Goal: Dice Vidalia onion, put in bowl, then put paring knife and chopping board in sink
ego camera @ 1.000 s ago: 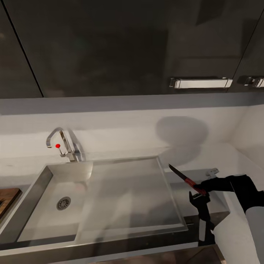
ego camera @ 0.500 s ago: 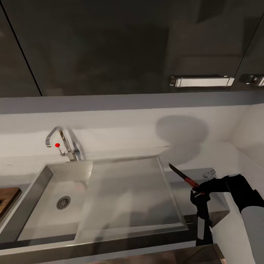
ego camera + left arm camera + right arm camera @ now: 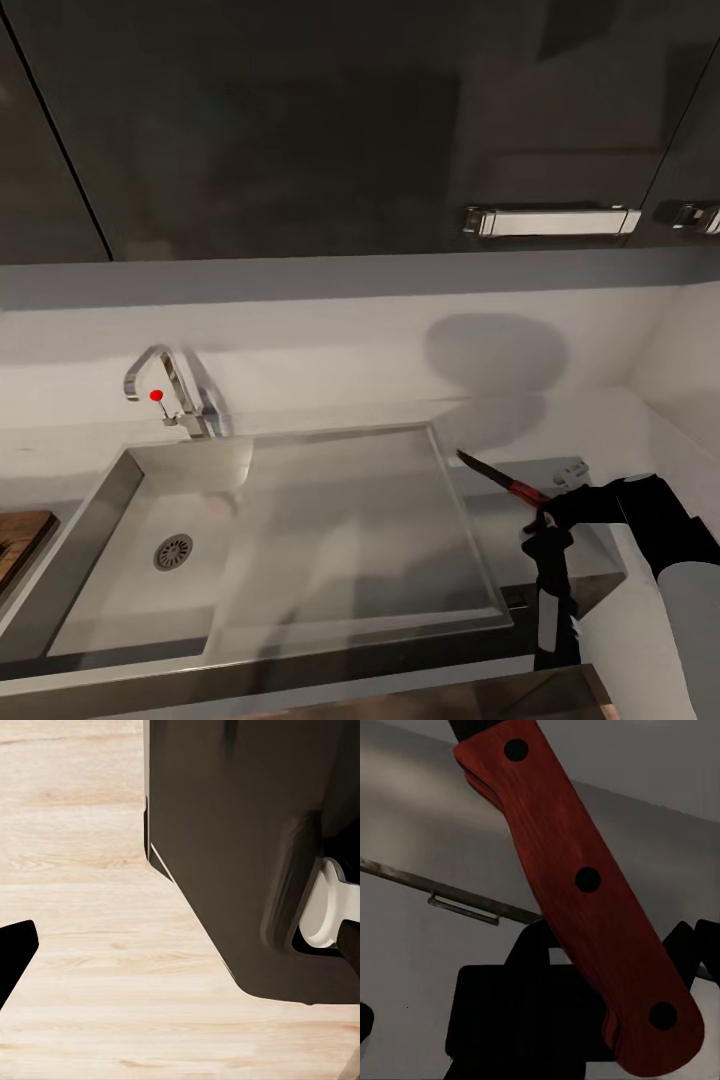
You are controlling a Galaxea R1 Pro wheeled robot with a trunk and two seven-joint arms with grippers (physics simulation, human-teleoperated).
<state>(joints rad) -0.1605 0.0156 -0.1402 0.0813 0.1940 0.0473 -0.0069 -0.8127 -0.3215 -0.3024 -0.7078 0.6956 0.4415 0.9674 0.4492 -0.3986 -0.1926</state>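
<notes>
Right gripper point(image 3: 541, 517) clamped on the paring knife point(image 3: 497, 480)
Blade points toward 10 o'clock, over the sink point(image 3: 330, 600) drainboard's right rim.

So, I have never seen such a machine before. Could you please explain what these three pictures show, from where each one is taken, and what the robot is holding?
This is a simulated two-armed kitchen robot. The big picture comes from a camera on its head, looking down at a steel sink with a chrome faucet, set into a grey countertop under dark wall cabinets. A corner of the wooden chopping board shows at the left edge. The black right claw holds the paring knife by its red handle, blade pointing toward the sink, just beside its right edge.

The other two pictures come from small cameras near each claw. The right one shows the knife's red handle up close. The left one looks down at a pale wooden floor beside a dark part of the robot.
</notes>
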